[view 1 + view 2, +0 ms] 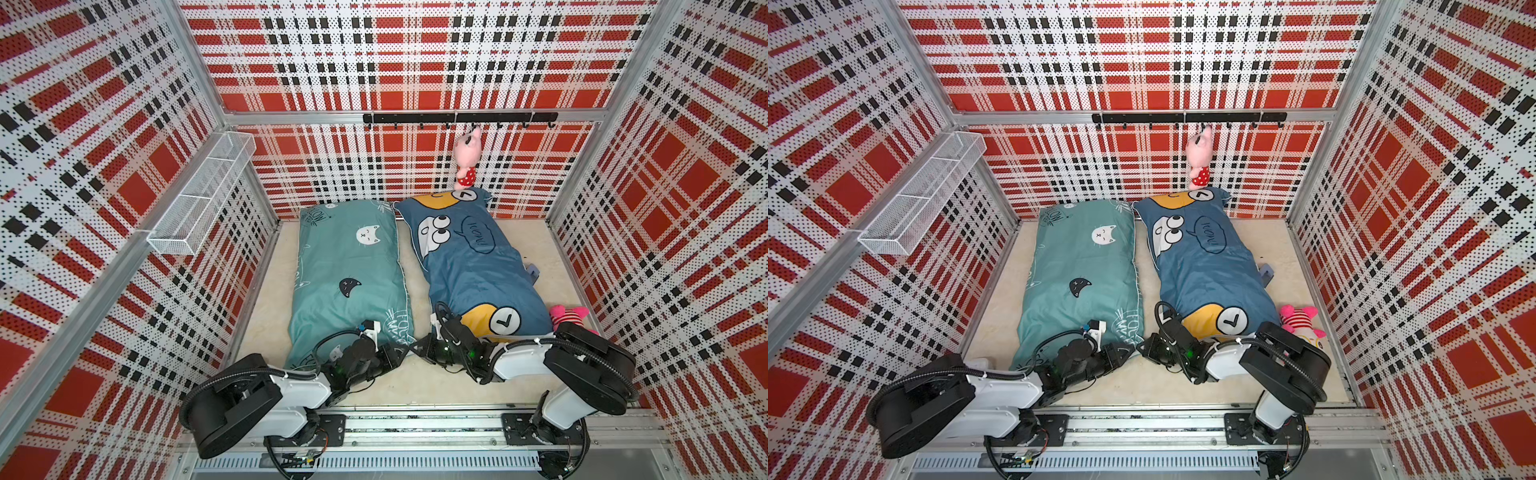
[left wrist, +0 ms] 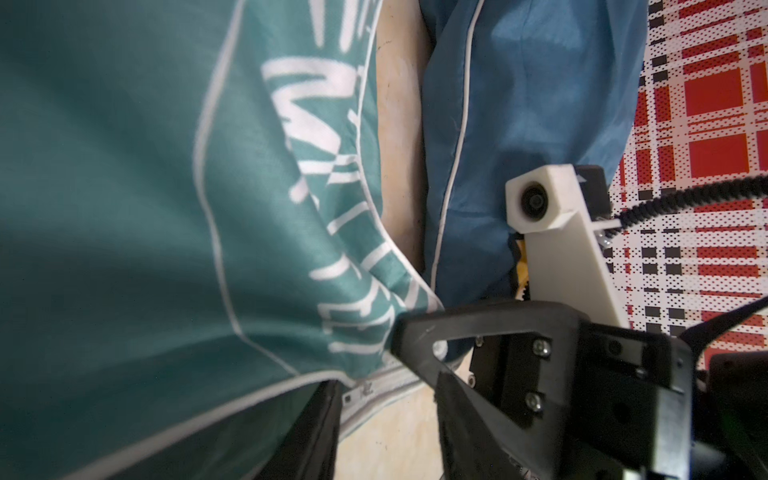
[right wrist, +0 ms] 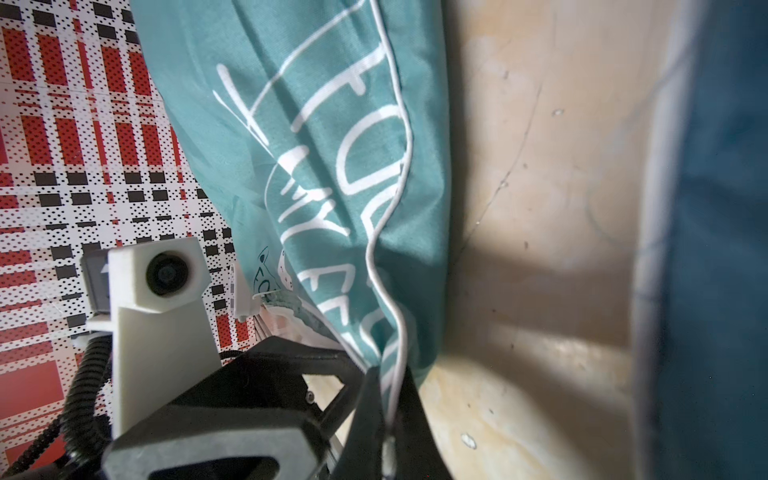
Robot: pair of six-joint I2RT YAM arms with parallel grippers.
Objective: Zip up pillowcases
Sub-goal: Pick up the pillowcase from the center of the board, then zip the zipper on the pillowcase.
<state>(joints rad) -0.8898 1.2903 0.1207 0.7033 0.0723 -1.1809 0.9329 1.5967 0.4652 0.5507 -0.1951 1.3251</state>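
Hanging on the left wall, a white wire basket (image 1: pixel 199 195) sits well apart from the arms. Next comes the teal pillowcase (image 1: pixel 345 257), lying lengthwise on the beige floor (image 1: pixel 557 257) with its cat faces up. At its near right corner the left gripper (image 1: pixel 397 355) reaches in low. In the left wrist view its jaws stand parted, with the grey zipper tape (image 2: pixel 368 390) showing in the gap and nothing clamped. Tip to tip with it, the right gripper (image 1: pixel 417 347) is clenched on that same corner. The right wrist view shows the teal cloth and its white piping (image 3: pixel 399 332) pinched between the fingers (image 3: pixel 419 424). Across a narrow strip of floor lies the blue pillowcase (image 1: pixel 469 270). A pink plush (image 1: pixel 467 158) hangs from the hook rail (image 1: pixel 415 118) above its far end, and a striped plush (image 1: pixel 569 316) lies by its near right side.
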